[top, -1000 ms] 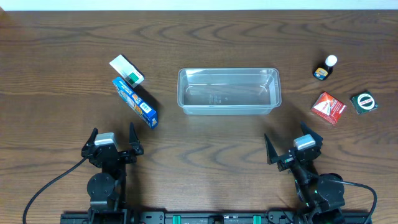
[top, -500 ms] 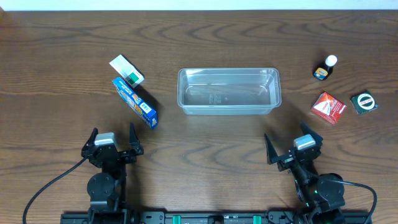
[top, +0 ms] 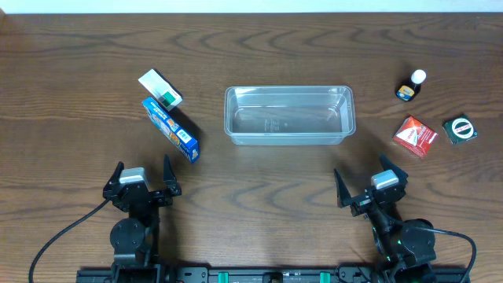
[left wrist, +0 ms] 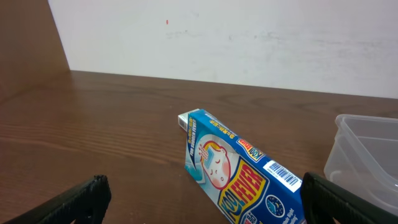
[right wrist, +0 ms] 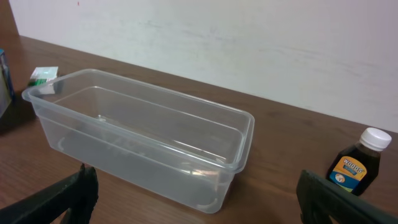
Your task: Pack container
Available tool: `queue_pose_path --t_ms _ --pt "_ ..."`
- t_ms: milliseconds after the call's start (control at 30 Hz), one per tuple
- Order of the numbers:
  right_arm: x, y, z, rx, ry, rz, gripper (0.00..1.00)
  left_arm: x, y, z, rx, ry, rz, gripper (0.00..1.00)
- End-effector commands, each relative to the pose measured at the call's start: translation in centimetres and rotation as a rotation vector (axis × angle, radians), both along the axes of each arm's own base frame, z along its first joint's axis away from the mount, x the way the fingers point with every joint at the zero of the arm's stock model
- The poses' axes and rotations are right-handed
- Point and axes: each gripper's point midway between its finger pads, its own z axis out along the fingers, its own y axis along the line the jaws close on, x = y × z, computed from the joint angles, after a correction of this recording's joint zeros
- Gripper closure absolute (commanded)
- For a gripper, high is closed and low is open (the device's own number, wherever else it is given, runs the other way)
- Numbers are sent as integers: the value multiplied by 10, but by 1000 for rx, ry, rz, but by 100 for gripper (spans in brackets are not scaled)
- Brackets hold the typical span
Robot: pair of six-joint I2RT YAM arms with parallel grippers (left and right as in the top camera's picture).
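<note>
- Lower left of the overhead frame: our left end effector (top: 142, 168) sits high over the bench (top: 259, 185). Its jaws are spread fully wide and hold nothing. We judge it the natural arm for the two boxes above it.
- Upper left: a small white-and-green box (top: 159, 88) lies at the top end of a long blue box (top: 170, 130), touching it or just beside it. The blue box lies slanted. We would take the blue box first, turning the wrist to match the slant so the fingers close across its narrow width. We would also approach clear of the small box so it isn't knocked away.
- Centre: the container (top: 289, 116) is empty, with its long side running across the frame, well apart from both arms. We should release things from just above the rim and lay the blue box along its length. The clear tub looks light, so a brush against its wall could slide it.
- Lower right: our right end effector (top: 361, 174) is likewise wide open and empty.
- Far right: a dark bottle (top: 410, 86) with a white cap stands upright. A red box (top: 415, 135) lies below it in the frame, and a green round thing (top: 460, 129) sits just beside the red box. We would grip the bottle on its body below the cap and keep it upright.
</note>
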Motion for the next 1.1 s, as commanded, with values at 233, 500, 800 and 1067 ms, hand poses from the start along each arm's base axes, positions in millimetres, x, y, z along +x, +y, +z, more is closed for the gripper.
queue_pose_path --t_ms 233,500,800,1067 --pt "0 -1 -1 -8 -2 -3 1 -1 1 -18 16 53 1 2" --pt "0 -2 -1 -8 -2 -4 1 -1 1 -18 16 53 1 2" --pt "0 -1 -1 -8 -2 -3 1 -1 1 -18 16 52 1 2" --pt "0 -2 -1 -8 -2 -4 1 2 -3 3 -2 -37 -21 2"
